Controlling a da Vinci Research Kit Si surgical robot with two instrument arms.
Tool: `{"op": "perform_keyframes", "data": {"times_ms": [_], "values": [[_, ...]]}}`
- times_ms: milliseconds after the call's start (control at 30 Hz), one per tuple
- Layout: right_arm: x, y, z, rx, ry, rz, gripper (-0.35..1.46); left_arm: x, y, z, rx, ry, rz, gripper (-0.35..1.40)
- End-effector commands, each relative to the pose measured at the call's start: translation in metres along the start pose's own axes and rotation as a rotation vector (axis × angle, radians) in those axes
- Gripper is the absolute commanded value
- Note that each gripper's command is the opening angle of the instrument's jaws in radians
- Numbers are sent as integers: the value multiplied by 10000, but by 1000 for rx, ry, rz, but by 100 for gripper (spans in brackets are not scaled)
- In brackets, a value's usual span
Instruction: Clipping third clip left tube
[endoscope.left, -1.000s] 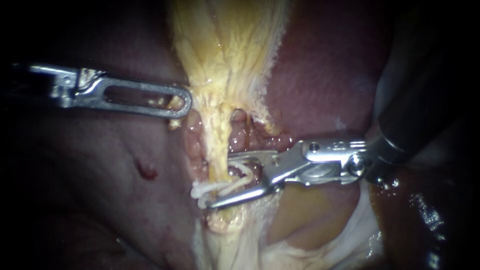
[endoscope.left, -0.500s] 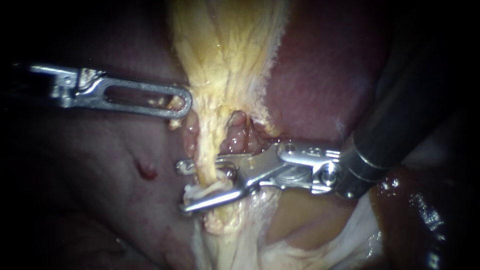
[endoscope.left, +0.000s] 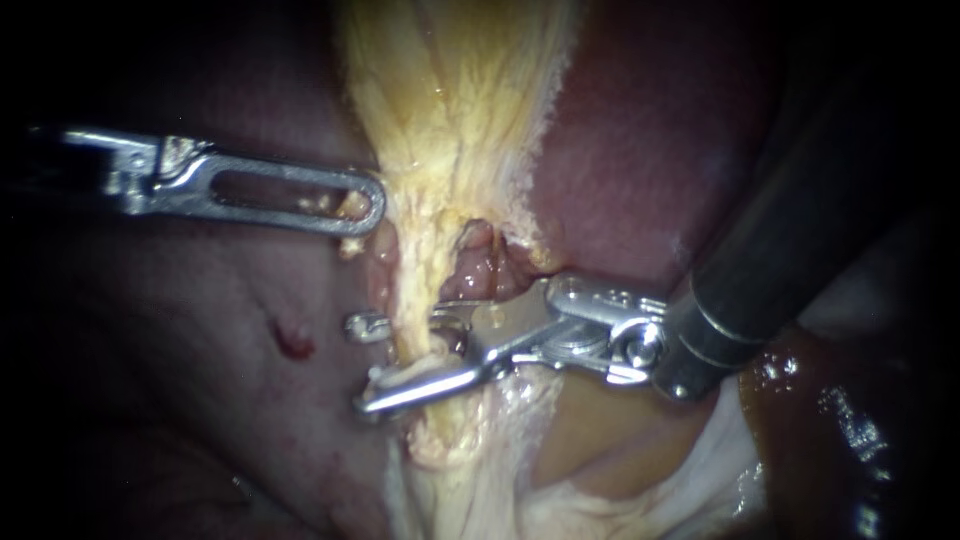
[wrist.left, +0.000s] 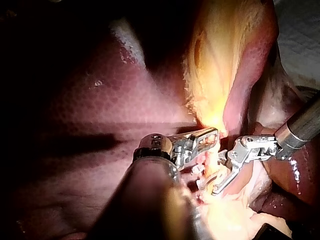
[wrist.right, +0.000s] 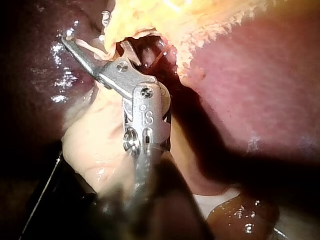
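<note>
A yellow, stringy tube (endoscope.left: 415, 300) runs down from the fanned yellow tissue (endoscope.left: 460, 100); it is the left of the strands here. My right instrument (endoscope.left: 368, 364) comes in from the right. Its jaws stand open, one on each side of this tube, with a white clip (endoscope.left: 398, 376) lying along the lower jaw. The right wrist view shows that instrument (wrist.right: 85, 29) straddling the same strand. My left instrument (endoscope.left: 365, 210) is higher up at the left, its slotted jaws shut on the yellow tissue's edge. The left wrist view shows it (wrist.left: 210, 136) gripping there.
Dark red liver (endoscope.left: 640, 150) lies on both sides, with a small red spot (endoscope.left: 292, 340) at the left. Pink lumpy tissue (endoscope.left: 478, 262) sits just right of the tube. Pale tissue (endoscope.left: 600, 440) and a white sheet (endoscope.left: 720, 470) lie below the right instrument.
My right instrument has slid to the left, so its open jaws now reach past the tube and straddle it. The left instrument has held still.
</note>
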Motion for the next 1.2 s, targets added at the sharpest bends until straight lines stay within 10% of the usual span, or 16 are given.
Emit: {"op": "perform_keyframes", "data": {"times_ms": [33,800,1200], "values": [[2,0,-2,-2,4,8,50,0,0,0,0,0,0,-35],[25,1,-20,-17,67,66,50,0,3,1,1,0,1,-35],[40,-27,-17,44,75,79,50,0,7,1,2,1,2,-35]]}}
